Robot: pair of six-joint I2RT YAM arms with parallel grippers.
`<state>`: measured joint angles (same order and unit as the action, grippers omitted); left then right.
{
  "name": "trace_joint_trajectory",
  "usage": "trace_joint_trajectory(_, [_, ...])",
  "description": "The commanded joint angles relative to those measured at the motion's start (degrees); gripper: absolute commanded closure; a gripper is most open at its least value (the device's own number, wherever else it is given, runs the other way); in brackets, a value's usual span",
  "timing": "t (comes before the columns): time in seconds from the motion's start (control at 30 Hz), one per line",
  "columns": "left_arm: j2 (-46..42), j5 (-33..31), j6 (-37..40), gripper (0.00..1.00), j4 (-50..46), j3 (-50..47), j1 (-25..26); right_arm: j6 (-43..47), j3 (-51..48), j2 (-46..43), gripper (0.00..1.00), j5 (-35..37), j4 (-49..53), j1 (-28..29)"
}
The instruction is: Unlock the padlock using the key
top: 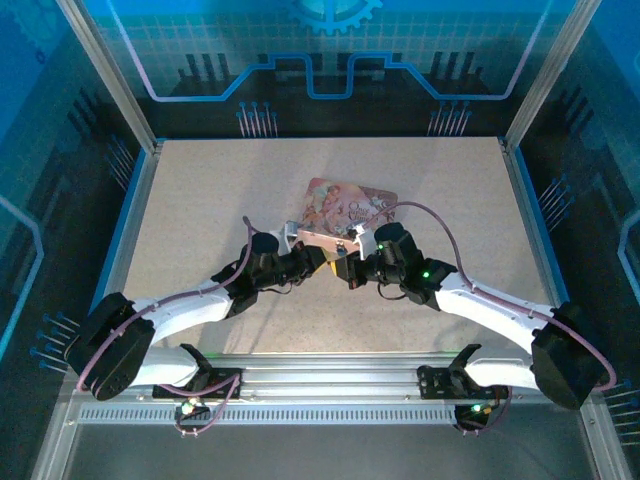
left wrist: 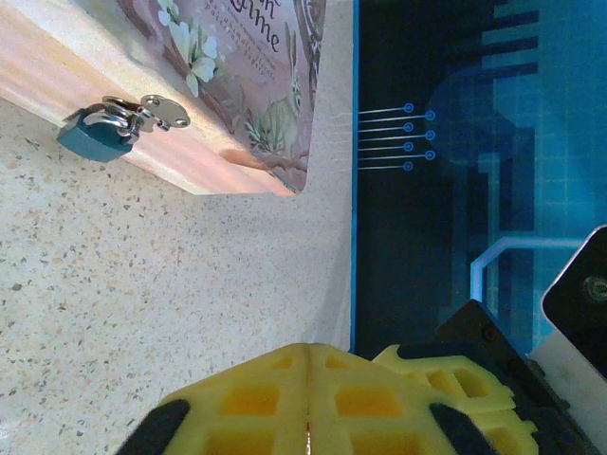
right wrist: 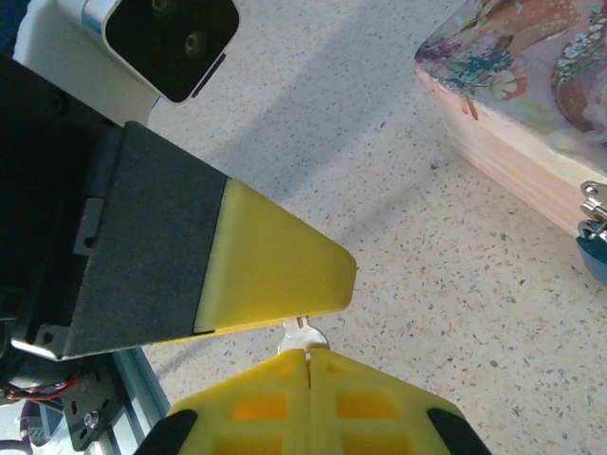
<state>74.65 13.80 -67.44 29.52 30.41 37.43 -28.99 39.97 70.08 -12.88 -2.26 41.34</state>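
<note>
left gripper [left wrist: 308, 358]: jaws pressed fully together; in the right wrist view one of its fingers [right wrist: 275, 275] lies over the key's tip; can't tell whether it actually pinches the key
key [right wrist: 303, 334]: silvery stub poking out past the right gripper's fingertips; above the table [top: 200, 200], near the box front, not at the padlock
right gripper [right wrist: 308, 358]: clamped tight on the key; tips right against the left gripper
box [top: 350, 205]: pink; lid down; hasp [left wrist: 142, 112] closed on the front edge; contents hidden
padlock [left wrist: 93, 138]: teal-blue body hanging from the hasp; shackle closed; keyhole not visible
step: looks like a key handover or regrip between the grippers, ahead of insertion; lock untouched
next: one gripper needs a firm hold with the blade sticking out free; then find the keyhole and line the blade up; other gripper likely has to steady the padlock
</note>
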Motion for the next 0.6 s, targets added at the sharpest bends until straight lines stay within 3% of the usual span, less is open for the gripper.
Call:
trace_joint_trajectory(0.0, [-0.7,-1.0,3.0,0.99,0.1,1.5,0.4,1.2,1.0,-1.7,1.00,-3.1,0.9,0.1])
trace_joint_trajectory(0.13, [-2.4,-1.3,6.2,1.00,-1.3,1.8,0.4,0.2,-0.3,-3.2,0.95,-8.1,-0.9,-2.7])
trace_joint_trajectory(0.37, [-6.3,0.0,13.6,1.00,-0.7,1.6,0.4,-3.6,-3.9,-7.2,0.71,-21.9,-9.9,-10.1])
trace_joint_trajectory(0.57, [-9.9,2.3,19.5,1.00,0.6,1.3,0.4,-4.9,-5.1,-9.3,0.58,-27.5,-12.9,-11.7])
